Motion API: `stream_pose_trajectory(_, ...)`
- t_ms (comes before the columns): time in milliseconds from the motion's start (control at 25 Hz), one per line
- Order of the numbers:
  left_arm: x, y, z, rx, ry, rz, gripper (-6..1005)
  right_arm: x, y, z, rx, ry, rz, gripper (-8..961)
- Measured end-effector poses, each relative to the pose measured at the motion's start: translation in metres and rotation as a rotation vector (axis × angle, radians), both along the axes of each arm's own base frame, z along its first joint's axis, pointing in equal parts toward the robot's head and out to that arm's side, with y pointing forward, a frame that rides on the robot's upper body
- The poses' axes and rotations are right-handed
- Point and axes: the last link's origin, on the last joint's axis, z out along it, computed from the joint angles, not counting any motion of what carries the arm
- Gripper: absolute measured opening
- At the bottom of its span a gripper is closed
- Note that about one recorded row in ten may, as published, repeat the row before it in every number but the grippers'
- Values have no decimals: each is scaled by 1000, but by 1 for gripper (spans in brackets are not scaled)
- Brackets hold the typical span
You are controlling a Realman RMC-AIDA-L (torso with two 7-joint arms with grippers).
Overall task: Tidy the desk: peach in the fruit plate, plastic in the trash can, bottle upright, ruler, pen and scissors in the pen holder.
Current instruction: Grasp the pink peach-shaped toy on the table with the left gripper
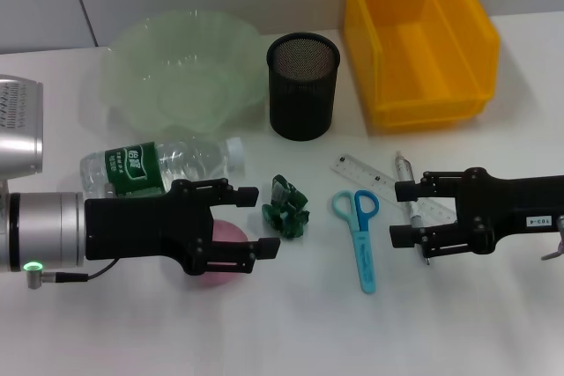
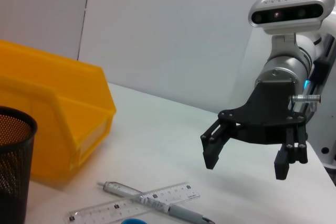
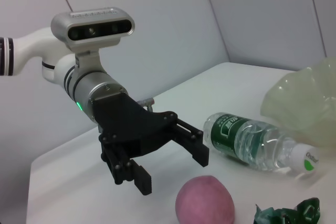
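My left gripper (image 1: 262, 222) hangs low over the white bench (image 1: 291, 332), right above the pink peach (image 1: 220, 244). Its fingers (image 3: 195, 150) are spread wide apart and hold nothing. The peach sits on the bench just under them. Beside it lies the water bottle (image 1: 163, 165), flat on its side, with its white cap pointing toward the black mesh pen holder (image 1: 302, 85). The crumpled green plastic (image 1: 287, 209) lies just past my left gripper. The pale green fruit plate (image 1: 181, 72) is at the back, and the yellow trash can (image 1: 414, 37) stands next to the pen holder.

My right gripper (image 1: 398, 213) floats over the pen (image 1: 407, 187), which lies across the clear ruler (image 1: 370, 175). Its fingers (image 2: 212, 142) are apart too, holding nothing. The blue scissors (image 1: 359, 235) lie between my two grippers.
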Motion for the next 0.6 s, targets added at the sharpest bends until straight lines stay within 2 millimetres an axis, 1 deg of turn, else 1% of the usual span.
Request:
stream_pose_trajectory(440,0,-1,0,-4,-1,-2,807,-1,0,-1,-4,1,1,805)
stream_pose_trajectory(600,4,3,4,13,-5,-18,806,-1,0,-1,-1,3,-1,803)
